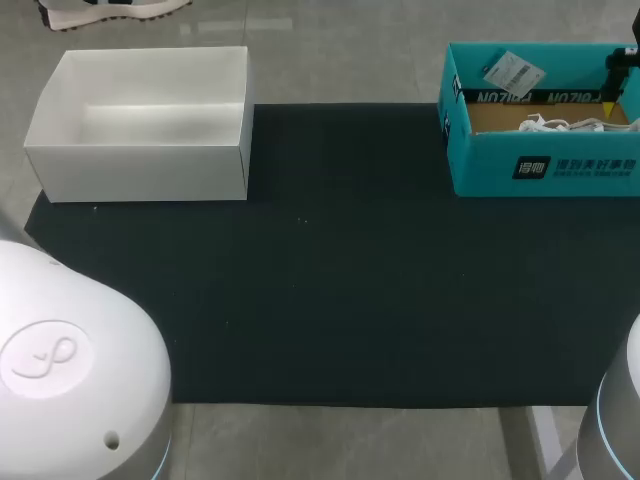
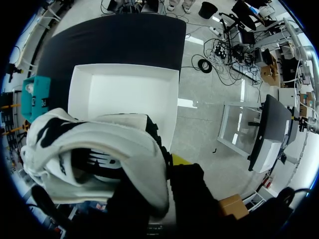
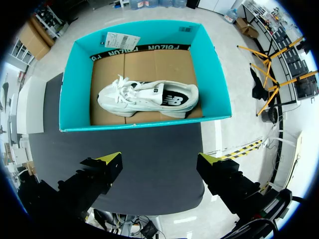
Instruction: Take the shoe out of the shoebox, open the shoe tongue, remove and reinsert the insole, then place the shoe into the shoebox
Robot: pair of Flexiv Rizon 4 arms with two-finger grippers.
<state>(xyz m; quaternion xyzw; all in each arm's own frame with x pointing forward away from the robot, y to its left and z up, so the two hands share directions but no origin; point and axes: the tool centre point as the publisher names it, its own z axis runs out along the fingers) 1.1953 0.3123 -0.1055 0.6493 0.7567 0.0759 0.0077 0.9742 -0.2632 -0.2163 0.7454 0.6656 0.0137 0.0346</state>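
- White low sneaker with black side panels lies inside the teal cardboard shoebox, on its brown cardboard floor.
- It is straight ahead of the right gripper, beyond the near wall of the shoebox.
- The right gripper is released, its fingers wide apart and holding nothing.
- The long axis of this sneaker runs parallel to the line between the two fingertips, so I judge the wrist must turn before it can pinch across the sneaker.
- The right arm is much nearer.
- The left gripper appears clenched on a second white-and-black sneaker, held over the far rim of the white open box.
- Count: two sneakers, two boxes, one black mat, one paper tag on the shoebox rim.
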